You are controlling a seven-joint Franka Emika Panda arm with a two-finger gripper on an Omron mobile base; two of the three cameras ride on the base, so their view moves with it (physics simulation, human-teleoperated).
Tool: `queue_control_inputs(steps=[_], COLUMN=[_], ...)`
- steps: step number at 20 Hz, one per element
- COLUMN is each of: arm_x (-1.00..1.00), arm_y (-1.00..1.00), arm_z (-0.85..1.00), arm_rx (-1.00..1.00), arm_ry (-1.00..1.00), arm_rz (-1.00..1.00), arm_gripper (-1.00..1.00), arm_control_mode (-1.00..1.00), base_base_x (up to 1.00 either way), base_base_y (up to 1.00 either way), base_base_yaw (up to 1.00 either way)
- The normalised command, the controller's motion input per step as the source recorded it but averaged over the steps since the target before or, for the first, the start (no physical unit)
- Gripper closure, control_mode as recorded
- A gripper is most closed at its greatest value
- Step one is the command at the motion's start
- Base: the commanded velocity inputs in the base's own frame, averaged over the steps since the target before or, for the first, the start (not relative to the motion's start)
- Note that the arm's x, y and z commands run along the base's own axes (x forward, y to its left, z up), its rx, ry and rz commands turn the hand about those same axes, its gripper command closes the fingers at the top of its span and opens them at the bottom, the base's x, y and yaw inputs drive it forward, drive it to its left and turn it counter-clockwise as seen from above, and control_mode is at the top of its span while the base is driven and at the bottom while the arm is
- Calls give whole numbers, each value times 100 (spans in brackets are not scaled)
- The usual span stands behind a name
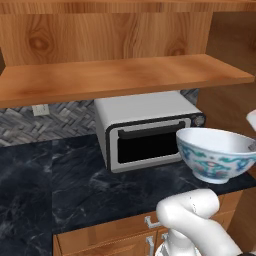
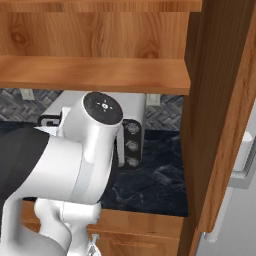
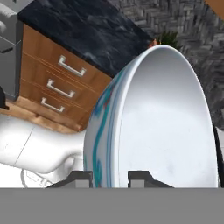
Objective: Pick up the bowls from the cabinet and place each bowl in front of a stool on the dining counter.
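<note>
— What's the room like?
— A black marble table (image 1: 60, 185) over wooden drawers (image 3: 57, 83), a silver toaster oven (image 1: 145, 132) against the herringbone backsplash (image 1: 55, 120), and the wood cabinet (image 1: 120, 75) shelf above.
— And the bowl?
— The blue-patterned white bowl (image 1: 216, 154) hangs in the air right of the oven, near the table's edge; the claw (image 3: 110, 178) is clamped on its rim.
— Anything hidden?
— The arm (image 2: 75, 165) covers most of the oven in the right base view.
</note>
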Motion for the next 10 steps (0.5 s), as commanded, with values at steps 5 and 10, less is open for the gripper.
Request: queue_control_inputs(steps=[5, 10], arm_x=[0, 2], arm_y=[2, 0], arm_z=[-11, 0], arm_rx=[14, -3], arm_ry=[-10, -12], arm_rz=[1, 0], arm_gripper=[100, 100], arm_control_mode=[-100, -100], base_base_x=[0, 0], base_base_y=[0, 0], base_base_yaw=[0, 0])
